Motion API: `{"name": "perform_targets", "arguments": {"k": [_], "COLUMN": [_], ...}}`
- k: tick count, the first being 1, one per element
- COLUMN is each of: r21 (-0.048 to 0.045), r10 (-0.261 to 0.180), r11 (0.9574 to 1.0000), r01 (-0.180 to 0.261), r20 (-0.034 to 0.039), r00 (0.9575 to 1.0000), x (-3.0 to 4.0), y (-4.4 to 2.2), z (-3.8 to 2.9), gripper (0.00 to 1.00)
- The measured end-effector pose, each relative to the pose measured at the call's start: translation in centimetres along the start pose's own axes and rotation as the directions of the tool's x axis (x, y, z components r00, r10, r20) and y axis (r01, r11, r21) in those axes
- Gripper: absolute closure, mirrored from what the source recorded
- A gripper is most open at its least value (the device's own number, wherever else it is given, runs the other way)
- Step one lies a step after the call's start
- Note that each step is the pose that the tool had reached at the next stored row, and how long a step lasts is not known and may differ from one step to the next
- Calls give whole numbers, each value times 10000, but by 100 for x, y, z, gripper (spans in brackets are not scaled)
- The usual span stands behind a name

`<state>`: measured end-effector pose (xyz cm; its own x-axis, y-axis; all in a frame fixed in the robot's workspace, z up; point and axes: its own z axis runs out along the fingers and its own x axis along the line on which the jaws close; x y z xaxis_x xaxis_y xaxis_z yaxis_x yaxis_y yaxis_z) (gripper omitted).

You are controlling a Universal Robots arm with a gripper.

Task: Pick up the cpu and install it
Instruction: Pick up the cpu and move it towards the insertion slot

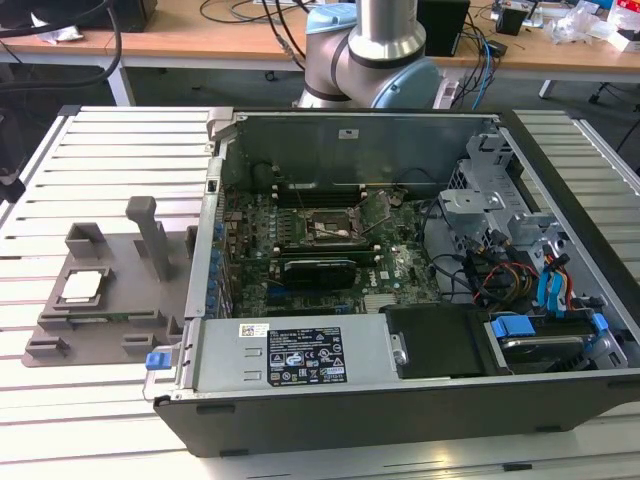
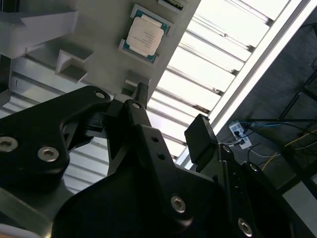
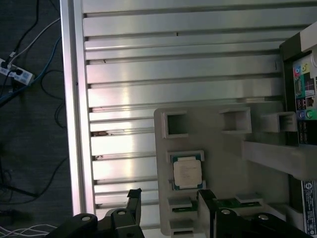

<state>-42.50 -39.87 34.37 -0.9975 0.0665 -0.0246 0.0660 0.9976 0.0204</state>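
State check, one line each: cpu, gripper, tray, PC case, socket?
cpu: lying flat in its pocket, not gripped.
gray tray: flat on the slatted table, holding the cpu.
gripper: open, empty, clear of the cpu.
computer case: on its side, side panel off, interior exposed.
cpu socket: looks open with no chip in it; hard to confirm.

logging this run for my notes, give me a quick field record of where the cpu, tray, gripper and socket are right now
cpu: lying flat in its recess in the gray tray, untouched
gray tray: on the slatted table, on the exterior view's left of the computer case
gripper: open, empty, above the tray, apart from the cpu
computer case: side open, motherboard exposed
socket: mid-motherboard; contents cannot be told
task state: cpu not yet gripped
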Motion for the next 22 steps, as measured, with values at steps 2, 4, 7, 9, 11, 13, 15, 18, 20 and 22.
{"name": "perform_targets", "arguments": {"k": [2,4,7,9,11,13,15,18,20,22], "r21": [0,0,0,0,0,0,0,0,0,0], "r10": [0,0,1,-1,0,-1,-1,0,0,-1], "r11": [10000,10000,10000,10000,10000,10000,10000,10000,10000,10000], "r01": [0,0,-1,1,0,1,1,0,0,1], "r20": [0,0,0,0,0,0,0,0,0,0], "r00": [10000,10000,10000,10000,10000,10000,10000,10000,10000,10000], "x": [0,0,1,1,1,2,2,3,3,4], "y": [0,-1,-1,-1,-1,-2,-2,-2,-3,-3], "z": [12,24,38,57,71,84,104,121,129,156], "gripper": [43,43,43,43,43,43,43,43,43,43]}}
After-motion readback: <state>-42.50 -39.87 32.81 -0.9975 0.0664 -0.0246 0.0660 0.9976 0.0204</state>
